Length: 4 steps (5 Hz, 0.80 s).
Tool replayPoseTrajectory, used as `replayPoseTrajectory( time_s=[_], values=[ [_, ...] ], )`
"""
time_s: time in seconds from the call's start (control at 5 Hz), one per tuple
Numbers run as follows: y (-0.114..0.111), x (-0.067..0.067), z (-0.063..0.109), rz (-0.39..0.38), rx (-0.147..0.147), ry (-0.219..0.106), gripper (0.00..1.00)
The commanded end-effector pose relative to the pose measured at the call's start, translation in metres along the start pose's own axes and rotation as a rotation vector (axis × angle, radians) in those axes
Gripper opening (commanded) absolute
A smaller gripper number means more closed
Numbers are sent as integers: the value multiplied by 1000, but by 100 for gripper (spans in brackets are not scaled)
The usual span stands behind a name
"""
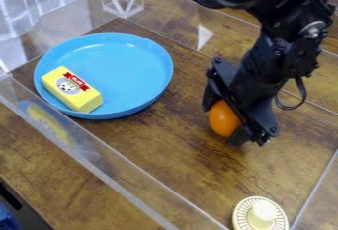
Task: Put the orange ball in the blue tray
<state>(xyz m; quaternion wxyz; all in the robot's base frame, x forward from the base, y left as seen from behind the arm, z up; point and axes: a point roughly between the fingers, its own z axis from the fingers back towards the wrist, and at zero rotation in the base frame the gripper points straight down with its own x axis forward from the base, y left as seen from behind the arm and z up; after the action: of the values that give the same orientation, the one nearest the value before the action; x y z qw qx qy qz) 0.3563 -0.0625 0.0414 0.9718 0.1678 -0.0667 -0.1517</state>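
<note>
Clamped on the orange ball (222,122), with the dark fingers of the gripper (227,118) pressed around its sides and much of its upper surface hidden. Reaching in from the upper right of the view, with fingertips aimed downward and a little toward the lower left. Round as far as can be seen, so much the same width every way, with neither a long axis nor a clear heading to give. Hard to tell from this angle whether lifted or just touching the wood of the table (165,155).

Well apart from the blue tray (129,61), to the right of and a little below its raised rim. Between ball and rim, bare brown wood; more of it below the gripper, down toward the cream disc (260,215) by the bottom edge of the view. Inside the tray, lying against the left side, a yellow block (71,89) with a red label, slanting from upper left to lower right. To the right of that block, a broad stretch of bare blue floor. Along the tray's lower left, close to the rim, a clear panel (99,160) running diagonally down toward the bottom.
</note>
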Motion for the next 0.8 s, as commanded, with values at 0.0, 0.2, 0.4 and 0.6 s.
replayPoseTrajectory(
  time_s=[0.0,0.2,0.4,0.6],
  values=[
    [23,4,33,52,4,-81,0],
    [28,2,39,48,10,-82,0],
    [44,-2,61,56,43,-95,0],
    [71,-8,84,105,89,-100,0]
  ],
)
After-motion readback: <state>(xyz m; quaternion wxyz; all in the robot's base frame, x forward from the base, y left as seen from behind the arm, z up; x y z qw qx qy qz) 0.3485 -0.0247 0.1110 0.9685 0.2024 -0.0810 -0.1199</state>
